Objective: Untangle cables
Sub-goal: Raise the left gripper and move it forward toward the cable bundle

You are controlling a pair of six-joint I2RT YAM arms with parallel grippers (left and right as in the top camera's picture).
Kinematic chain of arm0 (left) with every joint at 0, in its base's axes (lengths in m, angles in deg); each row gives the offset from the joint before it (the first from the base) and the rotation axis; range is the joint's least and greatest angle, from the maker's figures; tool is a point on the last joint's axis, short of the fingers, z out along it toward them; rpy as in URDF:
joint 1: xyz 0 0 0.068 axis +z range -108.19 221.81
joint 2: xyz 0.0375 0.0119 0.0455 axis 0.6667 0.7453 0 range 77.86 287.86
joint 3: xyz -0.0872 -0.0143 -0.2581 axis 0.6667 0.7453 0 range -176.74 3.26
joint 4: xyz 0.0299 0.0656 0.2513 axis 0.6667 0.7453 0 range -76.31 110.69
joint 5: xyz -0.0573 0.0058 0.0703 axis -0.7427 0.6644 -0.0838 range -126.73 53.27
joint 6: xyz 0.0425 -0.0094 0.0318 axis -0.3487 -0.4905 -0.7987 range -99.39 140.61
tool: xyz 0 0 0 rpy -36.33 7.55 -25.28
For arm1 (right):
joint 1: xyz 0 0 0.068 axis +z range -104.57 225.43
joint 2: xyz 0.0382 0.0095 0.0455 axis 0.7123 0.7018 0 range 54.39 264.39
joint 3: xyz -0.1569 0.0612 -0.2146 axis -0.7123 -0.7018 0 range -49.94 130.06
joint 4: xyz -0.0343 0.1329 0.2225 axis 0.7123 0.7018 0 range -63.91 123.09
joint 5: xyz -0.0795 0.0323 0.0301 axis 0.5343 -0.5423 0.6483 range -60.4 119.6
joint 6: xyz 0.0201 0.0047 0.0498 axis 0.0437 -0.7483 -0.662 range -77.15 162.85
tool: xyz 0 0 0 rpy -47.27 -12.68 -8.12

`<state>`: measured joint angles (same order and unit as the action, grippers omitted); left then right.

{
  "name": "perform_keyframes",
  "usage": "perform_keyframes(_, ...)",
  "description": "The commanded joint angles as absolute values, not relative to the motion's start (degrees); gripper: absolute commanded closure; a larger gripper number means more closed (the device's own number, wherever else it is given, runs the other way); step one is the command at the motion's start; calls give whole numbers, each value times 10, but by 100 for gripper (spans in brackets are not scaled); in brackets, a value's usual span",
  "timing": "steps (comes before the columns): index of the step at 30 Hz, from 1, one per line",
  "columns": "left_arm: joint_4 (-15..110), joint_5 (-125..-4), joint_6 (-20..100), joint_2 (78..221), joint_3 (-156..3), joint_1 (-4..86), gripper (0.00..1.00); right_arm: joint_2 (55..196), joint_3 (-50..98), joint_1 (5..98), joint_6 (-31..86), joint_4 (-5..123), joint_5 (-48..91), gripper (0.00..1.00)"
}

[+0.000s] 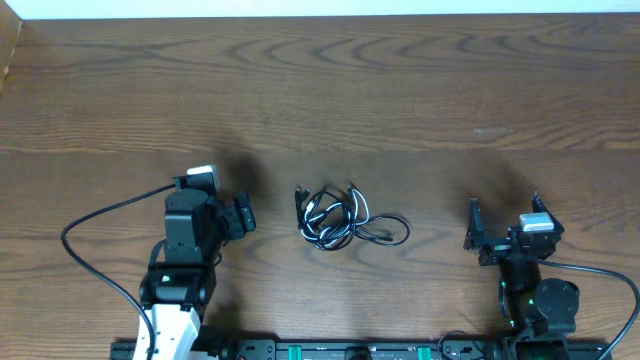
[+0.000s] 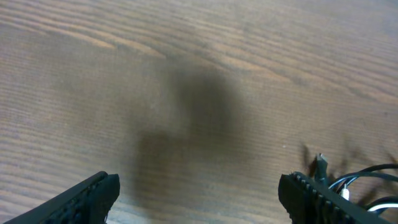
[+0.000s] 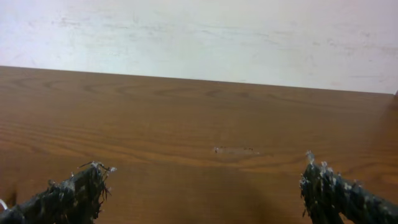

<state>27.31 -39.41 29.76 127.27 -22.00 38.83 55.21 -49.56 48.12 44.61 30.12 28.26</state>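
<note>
The cables (image 1: 345, 220) are bunched near the counter's (image 1: 320, 90) near edge, between the left gripper (image 1: 243, 215) and the right gripper (image 1: 478, 232), both spread wide and empty. Bare wood is left beyond. Cable loops are seen at the left wrist view's lower right corner; the far edge against a wall (image 3: 199, 31) is seen from the right wrist.

Overhead looks straight down; left wrist, low, shares the cables (image 1: 345, 218).

Left gripper (image 2: 198, 186) hangs over the table (image 2: 124, 56), jaws spread wide, nothing between them. A dark shadow (image 2: 199, 118) lies on the wood ahead. Cables (image 2: 367, 177), black and white, lie bunched just beside one finger (image 2: 311, 199), at the view's lower right.
</note>
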Motion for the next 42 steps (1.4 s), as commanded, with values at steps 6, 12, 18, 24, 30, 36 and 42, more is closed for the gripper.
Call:
perform_keyframes(6, 283, -391, 292, 1296, -250, 392, 13, 548, -496, 473, 451, 303, 280, 1)
perform_keyframes(12, 283, -391, 292, 1299, -250, 392, 13, 548, -496, 473, 451, 303, 280, 1)
perform_keyframes(18, 283, -391, 292, 1301, -250, 392, 13, 548, -496, 473, 451, 303, 280, 1)
perform_keyframes(24, 282, -391, 292, 1303, -250, 392, 13, 548, -496, 473, 451, 303, 280, 1)
perform_keyframes(30, 284, -391, 292, 1303, -251, 392, 13, 548, -496, 473, 451, 303, 280, 1)
perform_keyframes(36, 299, -391, 292, 1306, -260, 392, 13, 548, -496, 473, 451, 303, 280, 1)
perform_keyframes(42, 302, -391, 290, 1322, -268, 392, 13, 548, -496, 473, 451, 303, 280, 1)
